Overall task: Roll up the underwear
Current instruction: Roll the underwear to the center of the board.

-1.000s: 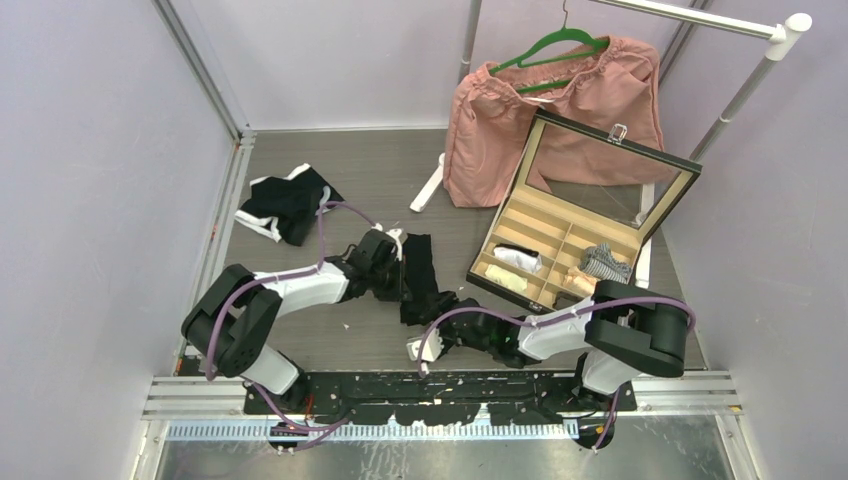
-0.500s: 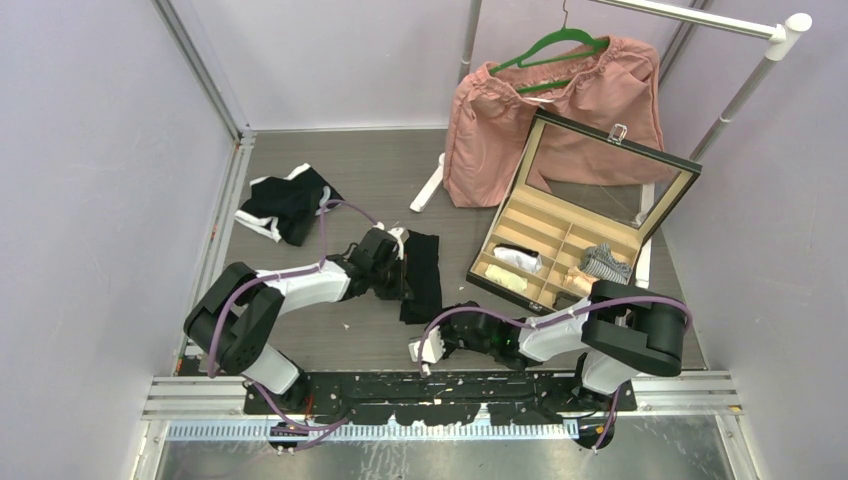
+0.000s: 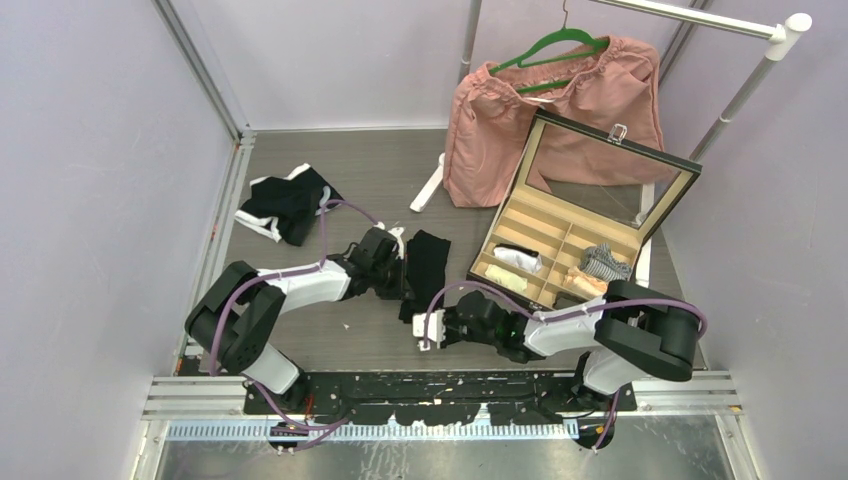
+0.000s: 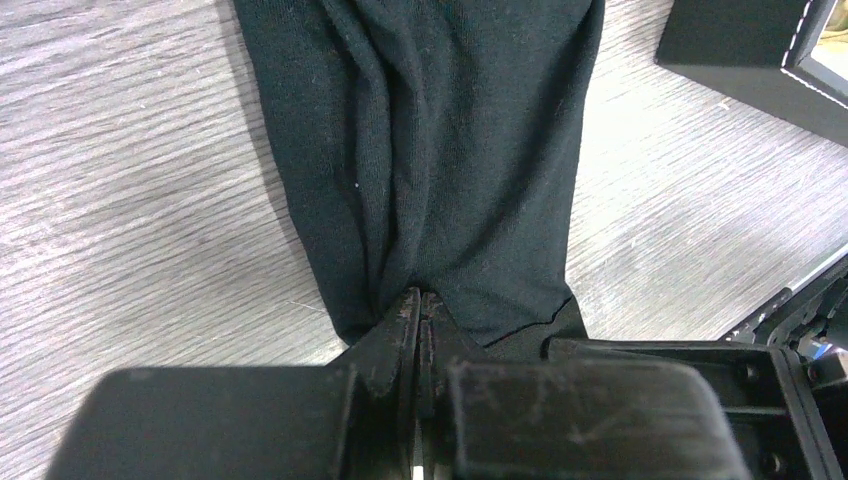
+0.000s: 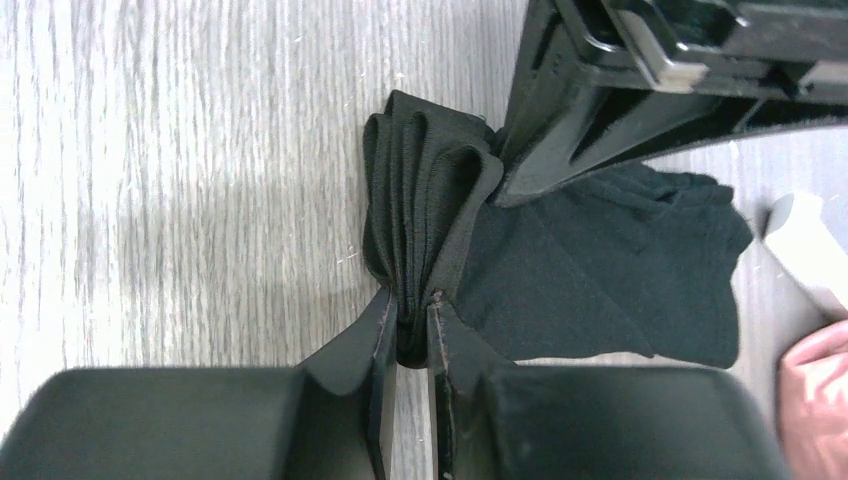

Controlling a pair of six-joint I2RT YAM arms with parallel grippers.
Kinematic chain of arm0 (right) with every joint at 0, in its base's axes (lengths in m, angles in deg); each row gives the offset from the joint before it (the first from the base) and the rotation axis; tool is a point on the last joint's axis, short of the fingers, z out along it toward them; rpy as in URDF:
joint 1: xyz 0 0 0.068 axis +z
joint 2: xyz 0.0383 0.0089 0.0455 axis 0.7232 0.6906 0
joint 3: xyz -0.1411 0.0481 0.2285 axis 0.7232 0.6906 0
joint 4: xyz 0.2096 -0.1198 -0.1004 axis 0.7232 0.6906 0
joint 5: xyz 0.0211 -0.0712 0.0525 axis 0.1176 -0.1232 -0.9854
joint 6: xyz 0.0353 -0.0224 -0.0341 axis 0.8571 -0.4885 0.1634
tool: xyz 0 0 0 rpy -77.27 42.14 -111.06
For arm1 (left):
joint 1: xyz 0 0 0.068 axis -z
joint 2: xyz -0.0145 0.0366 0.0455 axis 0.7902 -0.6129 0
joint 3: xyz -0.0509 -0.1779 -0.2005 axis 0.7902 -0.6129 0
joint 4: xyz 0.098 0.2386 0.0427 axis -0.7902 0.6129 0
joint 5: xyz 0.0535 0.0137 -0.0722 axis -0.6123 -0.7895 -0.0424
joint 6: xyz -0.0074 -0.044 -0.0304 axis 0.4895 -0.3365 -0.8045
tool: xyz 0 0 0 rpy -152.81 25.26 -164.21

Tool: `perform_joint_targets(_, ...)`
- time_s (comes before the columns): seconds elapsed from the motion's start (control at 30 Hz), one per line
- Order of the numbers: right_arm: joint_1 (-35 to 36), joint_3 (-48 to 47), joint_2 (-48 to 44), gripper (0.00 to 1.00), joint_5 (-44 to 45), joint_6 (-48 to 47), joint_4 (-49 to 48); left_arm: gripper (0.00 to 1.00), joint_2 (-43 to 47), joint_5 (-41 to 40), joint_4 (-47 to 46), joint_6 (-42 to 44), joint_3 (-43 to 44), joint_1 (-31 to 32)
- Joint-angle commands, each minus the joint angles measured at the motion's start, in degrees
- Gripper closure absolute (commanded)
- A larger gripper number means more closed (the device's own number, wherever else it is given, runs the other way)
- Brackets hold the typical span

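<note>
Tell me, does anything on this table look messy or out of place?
Yes. A black-and-white underwear heap lies crumpled at the far left of the table, and the pink garment looks lopsided, sagging unevenly from its green hanger.

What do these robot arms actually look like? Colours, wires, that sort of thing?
Both the left arm and right arm have chunky black rounded joints with white shells between. A purple cable loops along each. The left gripper and right gripper each end in two flat, black, scuffed, tapering fingers.

No lettering, label, brand, number or sign can be read on anything in these views.
</note>
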Motion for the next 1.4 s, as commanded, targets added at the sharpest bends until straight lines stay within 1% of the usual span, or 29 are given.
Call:
perform_joint_targets(0.0,-2.2,-0.1,-1.9,0.89,-6.9,12.7,-1.8,0.99,-4.5,-4.7,6.1,1.8,-3.6,0.0)
perform_joint_targets(0.17,-6.5,-0.6,-2.9,0.89,-10.3,24.1,-1.9,0.99,-4.3,-4.1,6.1,1.6,-3.7,-0.1)
perform_joint_targets(0.33,-10.0,-3.0,-4.5,0.89,-13.4,33.3,3.4,0.99,-2.9,-3.3,6.6,1.3,-4.0,-0.1)
perform_joint_targets(0.47,-12.0,-4.4,-5.4,0.88,-14.8,38.0,7.3,0.99,-1.3,-3.0,7.7,1.2,-4.4,0.0)
perform_joint_targets(0.63,-14.8,-6.2,-4.6,0.88,-19.4,44.0,10.4,0.99,0.4,-2.9,8.7,1.1,-4.5,-0.1)
perform_joint_targets(0.8,-16.9,-10.2,-3.0,0.88,-23.3,48.0,16.3,0.99,2.4,-3.2,10.8,1.2,-3.5,-0.1)
perform_joint_targets(1.03,-21.4,-14.5,1.2,0.90,-30.7,55.6,21.3,0.99,8.5,-6.0,16.7,0.9,-1.1,-0.1)
perform_joint_targets(1.2,-23.1,-17.1,5.0,0.93,-34.2,59.6,22.8,0.99,16.0,-9.6,20.3,0.3,-0.5,-0.1)
perform_joint_targets(1.27,-24.1,-19.6,6.9,0.94,-35.9,60.9,25.4,0.99,19.0,-10.3,21.1,0.3,-0.5,-0.1)
perform_joint_targets(1.37,-24.6,-24.4,10.1,0.94,-37.7,60.8,32.0,0.99,22.4,-10.7,21.8,0.1,-0.8,0.0)
